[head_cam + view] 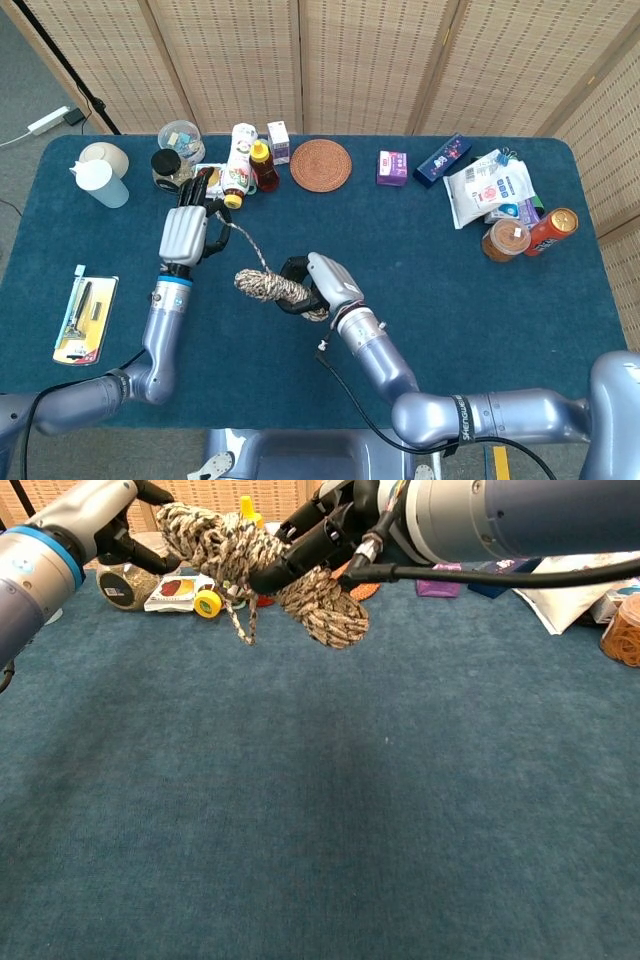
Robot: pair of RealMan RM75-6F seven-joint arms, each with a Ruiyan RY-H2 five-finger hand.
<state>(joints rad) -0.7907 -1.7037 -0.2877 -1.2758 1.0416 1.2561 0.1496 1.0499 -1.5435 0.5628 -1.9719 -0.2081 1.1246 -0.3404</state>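
Your right hand (318, 283) is clasping the rope bundle (268, 287) — a coil of mottled tan-and-brown cord — with its dark fingers (300, 555) wrapped around the middle of it. In the chest view the bundle (255, 565) hangs clear above the blue table (330, 810), one end drooping to the right of the hand (330, 525) and the other reaching out toward your left arm.

From the bundle a single strand (243, 240) runs up and left to your left hand (187, 228), which grips its free end; the cord is pinched between the tips of the thumb and index finger. The strand is short and slightly slack, so both hands sit near each other over the left-centre of the table (420, 260).

Just beyond your left hand, along the far edge, stand a dark-lidded jar (166, 170), a clear jar (181, 135), a white bottle with a yellow cap (236, 165) lying on its side, a honey bottle (263, 166) and a small carton (279, 141). A round woven coaster (321, 163) lies to their right. Well apart on the far right are white pouches (488, 190) and an orange can (551, 230) — on the left edge, a white cup (100, 184) and a packaged tool (83, 312).
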